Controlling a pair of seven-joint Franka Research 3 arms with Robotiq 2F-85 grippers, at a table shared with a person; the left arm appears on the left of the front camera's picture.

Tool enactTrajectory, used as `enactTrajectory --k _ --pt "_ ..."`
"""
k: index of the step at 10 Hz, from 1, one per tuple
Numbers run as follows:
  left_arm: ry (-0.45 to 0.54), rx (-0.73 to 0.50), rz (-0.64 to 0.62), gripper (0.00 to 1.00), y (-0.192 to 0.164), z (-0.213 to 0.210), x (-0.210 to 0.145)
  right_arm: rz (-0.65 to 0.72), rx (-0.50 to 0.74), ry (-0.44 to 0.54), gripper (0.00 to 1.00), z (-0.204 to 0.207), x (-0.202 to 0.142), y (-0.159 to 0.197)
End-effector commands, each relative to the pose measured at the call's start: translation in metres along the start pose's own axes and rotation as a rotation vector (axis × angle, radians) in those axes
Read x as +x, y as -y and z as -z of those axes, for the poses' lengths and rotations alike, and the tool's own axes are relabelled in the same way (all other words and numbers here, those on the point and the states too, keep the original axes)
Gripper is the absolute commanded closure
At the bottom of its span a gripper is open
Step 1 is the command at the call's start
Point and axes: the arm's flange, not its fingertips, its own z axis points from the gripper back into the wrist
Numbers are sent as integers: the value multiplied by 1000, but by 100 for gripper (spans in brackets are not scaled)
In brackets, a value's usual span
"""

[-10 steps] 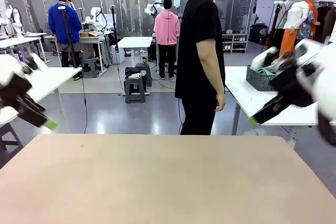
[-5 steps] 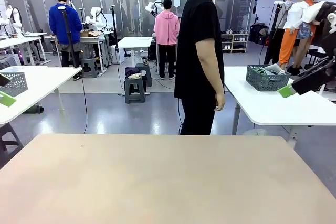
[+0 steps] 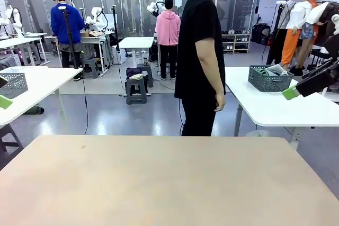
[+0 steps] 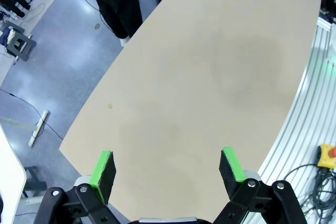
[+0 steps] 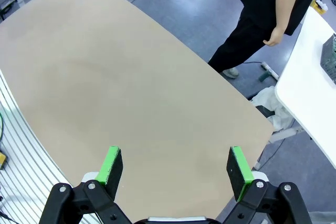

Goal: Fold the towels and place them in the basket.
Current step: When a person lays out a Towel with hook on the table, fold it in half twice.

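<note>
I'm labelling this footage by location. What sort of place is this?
Probably a robotics lab or workshop hall: the left gripper hangs open over a tan table, white work tables stand on a polished grey floor, and cables run beside an aluminium frame.

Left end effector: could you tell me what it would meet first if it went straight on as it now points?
Most likely the tan table top: the open left end effector points down at it, and the way between looks free.

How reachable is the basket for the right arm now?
Probably not: the basket sits on a separate white table beyond a strip of floor, and the open right gripper hangs well short.
</note>
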Motion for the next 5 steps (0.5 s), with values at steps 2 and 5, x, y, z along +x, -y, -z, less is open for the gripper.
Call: enactTrajectory --k 2,5 --pt "0 0 0 0 0 0 0 0 0 0 0 0 0 0" --pt "114 8 29 0 -38 -48 -2 -47 40 87 0 -48 7 28"
